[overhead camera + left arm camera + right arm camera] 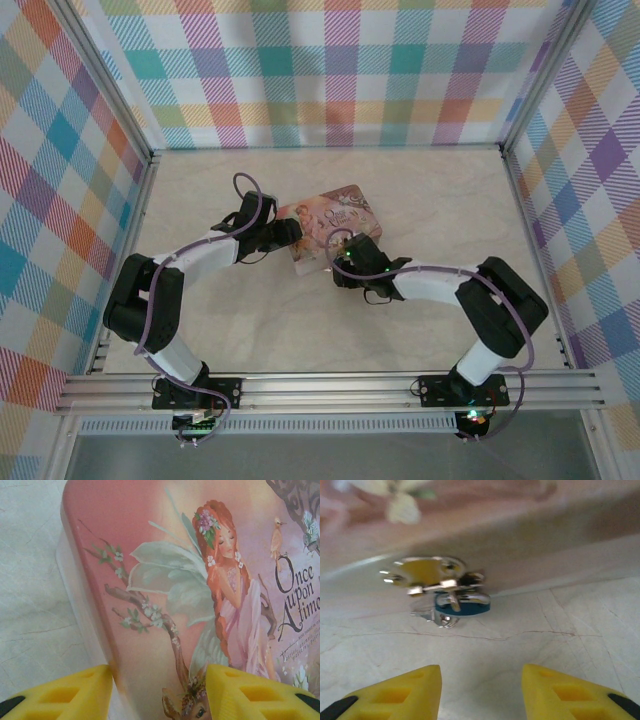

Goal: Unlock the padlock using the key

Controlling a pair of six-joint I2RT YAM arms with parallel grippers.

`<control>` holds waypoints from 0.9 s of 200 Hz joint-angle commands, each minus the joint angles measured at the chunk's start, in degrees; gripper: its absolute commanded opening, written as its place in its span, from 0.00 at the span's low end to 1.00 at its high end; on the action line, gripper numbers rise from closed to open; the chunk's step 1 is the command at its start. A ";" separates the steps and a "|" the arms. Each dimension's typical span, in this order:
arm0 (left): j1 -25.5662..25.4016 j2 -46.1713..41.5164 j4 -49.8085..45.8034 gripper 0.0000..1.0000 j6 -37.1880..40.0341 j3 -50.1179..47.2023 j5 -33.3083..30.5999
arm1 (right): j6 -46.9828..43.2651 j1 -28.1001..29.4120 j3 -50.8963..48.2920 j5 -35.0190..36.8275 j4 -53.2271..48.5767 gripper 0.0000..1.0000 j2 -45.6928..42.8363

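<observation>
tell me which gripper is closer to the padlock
Right. The right gripper sits just short of the padlock, which lies ahead of its open jaws by the side of the tin. The left gripper is at the tin's left end, away from the padlock.

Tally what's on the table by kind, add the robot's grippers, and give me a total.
Illustrated tin: 1
Blue padlock: 1
Silvery key: 1
Grippers, the left gripper and the right gripper: 2
Total: 5
</observation>
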 commanded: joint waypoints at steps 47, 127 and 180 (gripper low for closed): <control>0.44 -0.94 -0.79 0.52 0.53 0.00 -0.39 | 4.93 4.37 4.50 10.89 2.73 0.40 3.94; 0.46 -0.57 -0.54 0.52 0.50 -0.17 -0.38 | 7.46 4.82 14.96 17.49 -1.68 0.40 12.86; 0.88 -0.31 -1.16 0.52 1.01 0.42 -0.30 | 5.27 4.58 20.27 20.75 -4.28 0.35 18.63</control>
